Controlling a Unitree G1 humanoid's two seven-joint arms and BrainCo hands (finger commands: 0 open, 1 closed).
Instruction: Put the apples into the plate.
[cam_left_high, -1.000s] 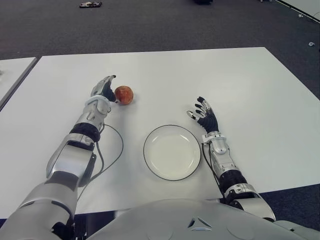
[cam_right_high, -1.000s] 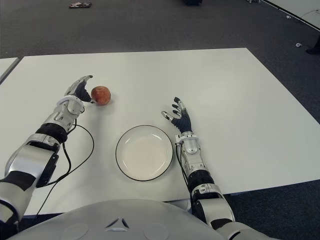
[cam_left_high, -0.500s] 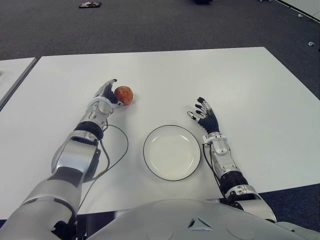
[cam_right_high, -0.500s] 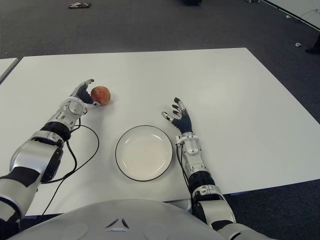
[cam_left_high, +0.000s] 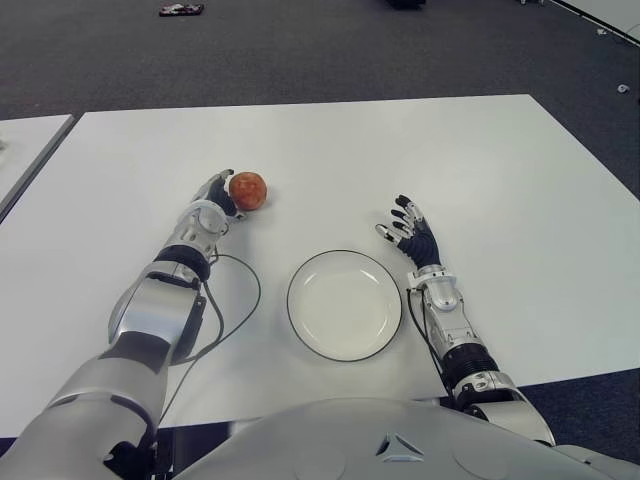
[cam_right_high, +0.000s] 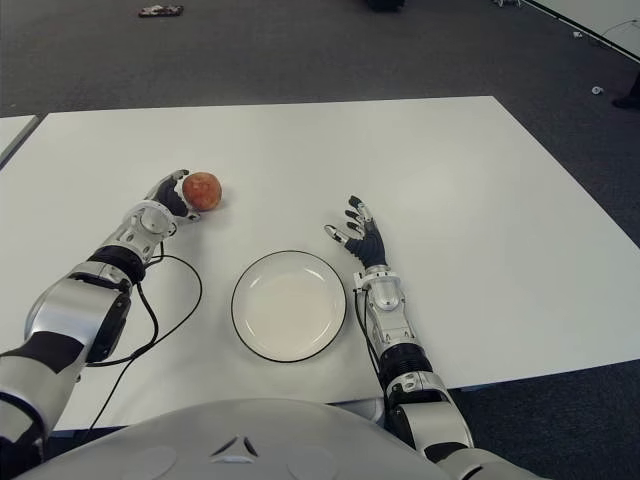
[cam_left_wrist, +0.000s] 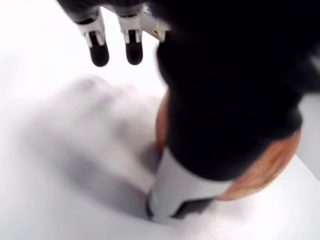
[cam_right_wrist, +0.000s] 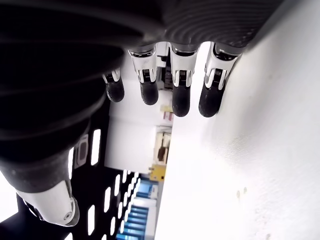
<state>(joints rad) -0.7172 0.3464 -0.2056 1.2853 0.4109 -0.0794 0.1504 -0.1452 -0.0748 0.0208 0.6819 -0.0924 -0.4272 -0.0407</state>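
Left hand (cam_left_high: 218, 192) cups the apple (cam_left_high: 247, 189), fingers unclenched; plate (cam_left_high: 305, 330) holds nothing.

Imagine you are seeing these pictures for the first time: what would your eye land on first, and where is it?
The reddish apple stands out on the white table, far-left of centre, with the left hand pressed up against it, thumb beside it but fingers not yet closed around it. Nearer the robot, an empty white plate with a dark rim sits in the middle, and the right hand shows just to its right, fingers spread.
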